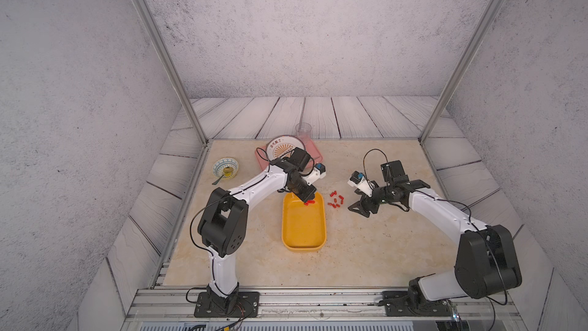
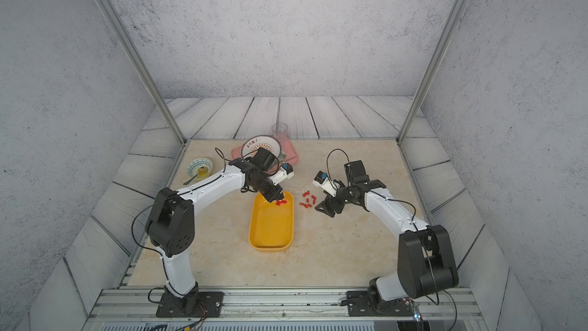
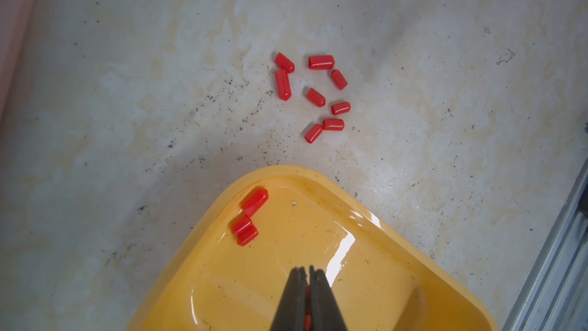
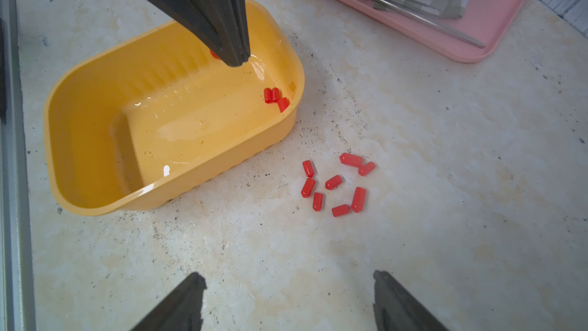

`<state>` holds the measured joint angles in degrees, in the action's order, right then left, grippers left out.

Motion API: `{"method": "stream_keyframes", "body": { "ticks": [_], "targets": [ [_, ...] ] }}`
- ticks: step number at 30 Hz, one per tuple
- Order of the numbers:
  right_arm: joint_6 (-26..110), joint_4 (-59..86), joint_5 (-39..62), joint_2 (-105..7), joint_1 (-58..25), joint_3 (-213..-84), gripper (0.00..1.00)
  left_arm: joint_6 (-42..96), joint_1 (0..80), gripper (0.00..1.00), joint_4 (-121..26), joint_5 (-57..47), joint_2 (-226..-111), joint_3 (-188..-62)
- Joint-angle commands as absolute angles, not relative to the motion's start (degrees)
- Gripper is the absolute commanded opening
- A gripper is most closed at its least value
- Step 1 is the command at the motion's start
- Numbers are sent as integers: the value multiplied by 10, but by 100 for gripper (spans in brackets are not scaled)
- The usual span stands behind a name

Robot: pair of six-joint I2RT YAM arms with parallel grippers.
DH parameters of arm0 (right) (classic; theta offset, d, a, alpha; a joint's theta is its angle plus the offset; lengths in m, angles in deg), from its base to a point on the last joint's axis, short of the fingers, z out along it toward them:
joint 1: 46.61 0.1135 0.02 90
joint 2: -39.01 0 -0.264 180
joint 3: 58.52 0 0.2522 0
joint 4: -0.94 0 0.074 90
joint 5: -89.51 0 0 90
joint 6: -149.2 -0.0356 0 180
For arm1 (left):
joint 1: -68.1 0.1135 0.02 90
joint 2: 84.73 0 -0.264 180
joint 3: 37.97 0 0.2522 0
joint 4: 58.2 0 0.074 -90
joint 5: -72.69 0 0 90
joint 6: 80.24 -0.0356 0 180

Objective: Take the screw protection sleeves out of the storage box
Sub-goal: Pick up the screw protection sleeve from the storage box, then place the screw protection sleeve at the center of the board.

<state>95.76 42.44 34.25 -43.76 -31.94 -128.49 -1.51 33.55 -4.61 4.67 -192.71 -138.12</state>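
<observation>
Your left pincer (image 3: 307,271) grips one glossy red screw protection sleeve (image 4: 214,54) lengthwise between its fingers over the smooth yellow storage box (image 3: 318,176); right pincer (image 4: 288,284) gapes wide.

Glossy plastic storage box (image 4: 203,171), smooth red plastic sleeves (image 4: 333,182), matt speckled tabletop (image 4: 445,218).

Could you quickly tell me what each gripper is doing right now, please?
Left gripper: closed on a screw protection sleeve.
Right gripper: open, holding nothing.

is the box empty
No, three sleeves lie in a corner of the box, and the left gripper pinches one more sleeve.
</observation>
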Motion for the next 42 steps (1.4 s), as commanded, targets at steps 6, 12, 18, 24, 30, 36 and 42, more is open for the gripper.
{"method": "stream_keyframes", "body": {
  "ticks": [6,12,18,24,30,36,42],
  "targets": [
    [939,434,312,-437,-327,-1304,85,39,312,8,-76,24,-1910,-1411],
    [929,430,302,-432,-347,-1304,85,73,292,8,-112,25,-1913,-1412],
    [906,427,306,-419,-398,-1306,85,85,258,8,-130,34,-1952,-1437],
    [876,410,293,-405,-452,-1306,85,54,230,8,-133,30,-2013,-1481],
    [841,383,250,-395,-485,-1305,85,20,217,8,-131,17,-2075,-1513],
    [835,380,248,-393,-492,-1305,85,-17,202,9,-130,-11,-2124,-1535],
    [836,380,262,-393,-493,-1302,85,-32,202,13,-131,-19,-2153,-1554]
  ]
}}
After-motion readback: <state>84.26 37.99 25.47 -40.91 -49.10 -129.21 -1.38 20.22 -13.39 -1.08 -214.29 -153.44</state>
